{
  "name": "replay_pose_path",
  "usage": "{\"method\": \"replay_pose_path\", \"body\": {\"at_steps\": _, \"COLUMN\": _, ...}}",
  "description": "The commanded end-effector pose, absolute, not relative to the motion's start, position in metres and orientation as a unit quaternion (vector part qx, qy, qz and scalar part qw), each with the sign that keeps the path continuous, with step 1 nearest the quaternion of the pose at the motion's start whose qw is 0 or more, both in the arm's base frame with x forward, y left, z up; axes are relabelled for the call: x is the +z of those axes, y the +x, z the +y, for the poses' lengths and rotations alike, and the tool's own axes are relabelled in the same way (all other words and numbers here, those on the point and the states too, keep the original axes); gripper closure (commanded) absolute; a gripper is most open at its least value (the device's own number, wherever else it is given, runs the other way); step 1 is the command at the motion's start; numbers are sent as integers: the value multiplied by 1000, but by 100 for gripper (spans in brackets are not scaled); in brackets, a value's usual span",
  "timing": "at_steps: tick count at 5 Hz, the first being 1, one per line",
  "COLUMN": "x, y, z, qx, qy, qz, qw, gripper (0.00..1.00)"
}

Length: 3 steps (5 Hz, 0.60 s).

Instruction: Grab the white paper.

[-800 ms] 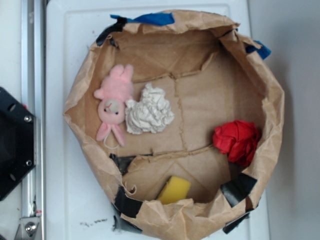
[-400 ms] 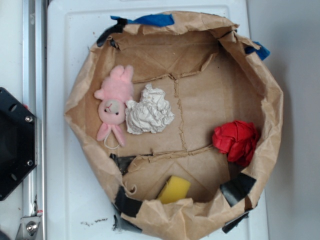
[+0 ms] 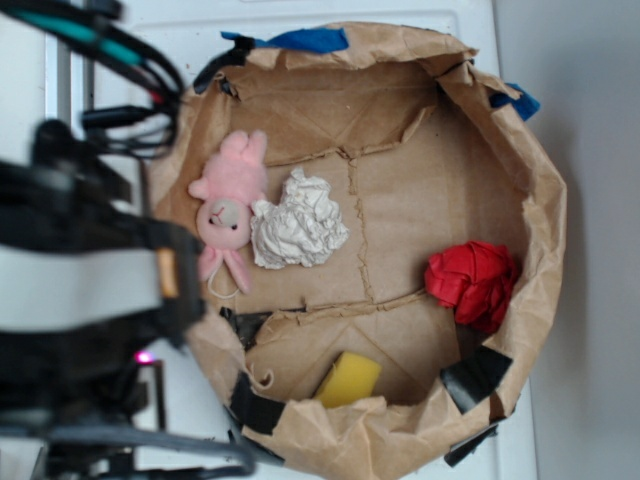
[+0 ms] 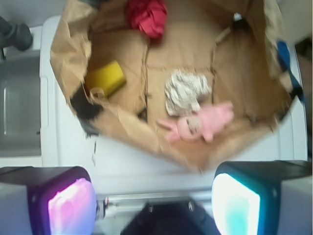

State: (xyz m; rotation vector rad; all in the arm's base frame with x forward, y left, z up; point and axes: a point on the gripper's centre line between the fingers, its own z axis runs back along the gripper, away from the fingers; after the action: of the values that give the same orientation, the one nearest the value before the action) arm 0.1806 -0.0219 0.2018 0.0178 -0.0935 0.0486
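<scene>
White paper (image 3: 298, 222) unmoved beside pink bunny (image 3: 226, 215) | arm (image 3: 85, 275) newly entered left | gripper (image 4: 155, 196) released, empty

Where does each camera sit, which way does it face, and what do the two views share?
Exterior: overhead, looking straight down into the paper-lined bin; the blurred arm shows at left.
Wrist: on the arm, outside the bin, looking down and forward into it; the gripper shows along the bottom edge, jaws apart.
Shared: white paper, pink bunny, red paper, yellow sponge.
</scene>
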Motion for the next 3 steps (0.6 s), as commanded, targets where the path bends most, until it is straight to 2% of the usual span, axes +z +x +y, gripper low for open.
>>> {"method": "replay_pose_path", "body": {"at_steps": 1, "x": 179, "y": 226, "z": -8, "qx": -39, "qy": -30, "qz": -61, "qw": 997, "gripper": 0}}
{"method": "replay_pose_path", "body": {"at_steps": 2, "x": 161, "y": 233, "z": -1, "qx": -57, "qy": -24, "qz": -72, "qw": 996, "gripper": 0}}
{"method": "replay_pose_path", "body": {"at_steps": 3, "x": 145, "y": 234, "z": 5, "qx": -78, "qy": -35, "qz": -70, "qw": 994, "gripper": 0}}
